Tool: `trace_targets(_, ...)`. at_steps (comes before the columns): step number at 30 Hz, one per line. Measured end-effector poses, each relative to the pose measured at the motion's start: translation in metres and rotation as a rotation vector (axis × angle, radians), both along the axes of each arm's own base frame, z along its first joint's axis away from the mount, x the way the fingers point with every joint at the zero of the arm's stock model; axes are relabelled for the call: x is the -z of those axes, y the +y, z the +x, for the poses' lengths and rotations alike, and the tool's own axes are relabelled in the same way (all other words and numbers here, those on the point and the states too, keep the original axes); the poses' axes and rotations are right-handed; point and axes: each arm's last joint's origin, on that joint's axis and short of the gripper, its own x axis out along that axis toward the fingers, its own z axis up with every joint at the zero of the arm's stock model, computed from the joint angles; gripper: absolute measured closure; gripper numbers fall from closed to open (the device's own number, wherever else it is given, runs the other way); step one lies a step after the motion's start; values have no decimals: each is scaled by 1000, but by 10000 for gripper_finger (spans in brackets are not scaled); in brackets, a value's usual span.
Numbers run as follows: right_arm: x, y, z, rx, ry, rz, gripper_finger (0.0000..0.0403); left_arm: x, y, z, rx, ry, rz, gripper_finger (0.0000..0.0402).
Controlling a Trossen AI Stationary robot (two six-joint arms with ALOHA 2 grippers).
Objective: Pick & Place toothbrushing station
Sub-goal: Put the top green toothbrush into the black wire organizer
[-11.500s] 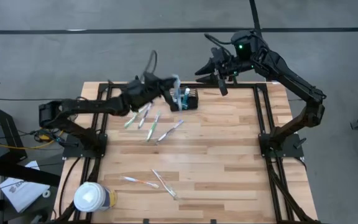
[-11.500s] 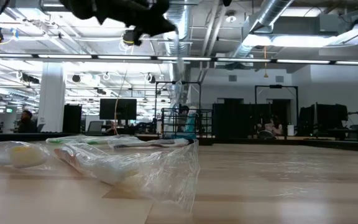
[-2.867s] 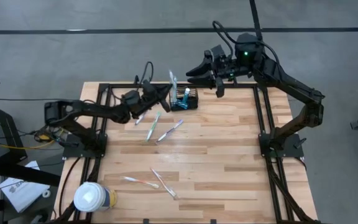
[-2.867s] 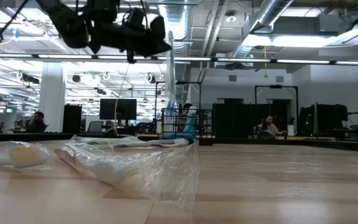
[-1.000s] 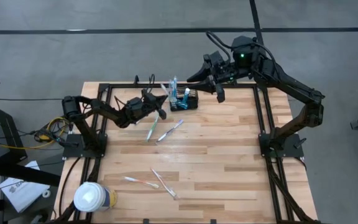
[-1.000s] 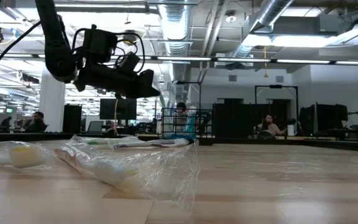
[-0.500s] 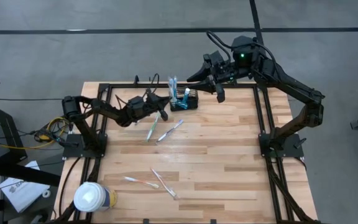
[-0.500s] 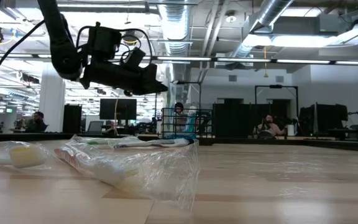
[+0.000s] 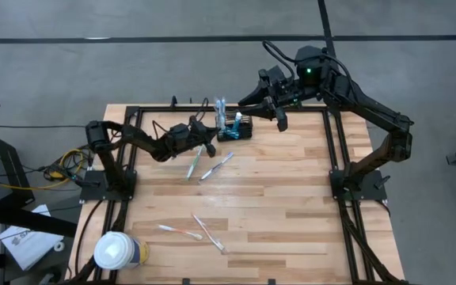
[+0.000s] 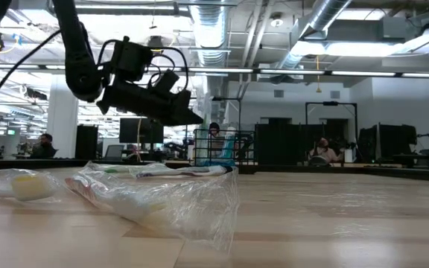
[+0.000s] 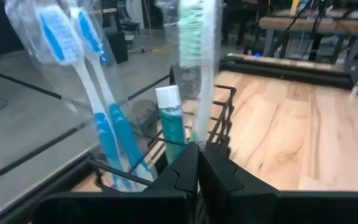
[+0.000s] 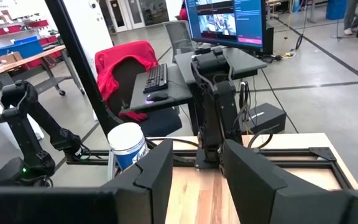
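At the far edge of the table (image 9: 291, 198), the black wire-mesh basket (image 9: 236, 128) stands upright, already holding two wrapped blue toothbrushes (image 11: 101, 118) and a teal toothpaste tube (image 11: 174, 127), all on end. The left gripper (image 9: 208, 130) sits just beside the basket on its left, much nearer than the right gripper (image 9: 279, 111), which hangs above the table's far edge on the basket's other side. The next loose toothbrushes (image 9: 196, 157) lie flat just below the left gripper, long axes running diagonally toward the basket; two more (image 9: 188, 231) lie close together near the front, not far from the cup (image 9: 117, 252). The left jaws are clenched tight on a green-bristled toothbrush. The right jaws stand part open and grasp nothing. Judging by position, the left arm would take the next brush.
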Motion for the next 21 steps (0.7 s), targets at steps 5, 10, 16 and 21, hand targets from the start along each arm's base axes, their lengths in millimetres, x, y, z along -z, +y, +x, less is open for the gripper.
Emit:
trace_targets(5, 0, 0, 0, 0, 2, 1, 269, 8, 0, 4, 1, -63, -9, 402)
trace_targets(10, 0, 0, 0, 0, 4, 0, 269, 9, 0, 4, 56, -76, -8, 394)
trace_targets(16, 0, -1, 0, 3, 2, -1, 269, 10, -1, 5, 108, -74, -21, 331)
trace_targets(21, 0, -1, 0, 3, -1, -2, 269, 9, 1, 4, 97, -78, -26, 243)
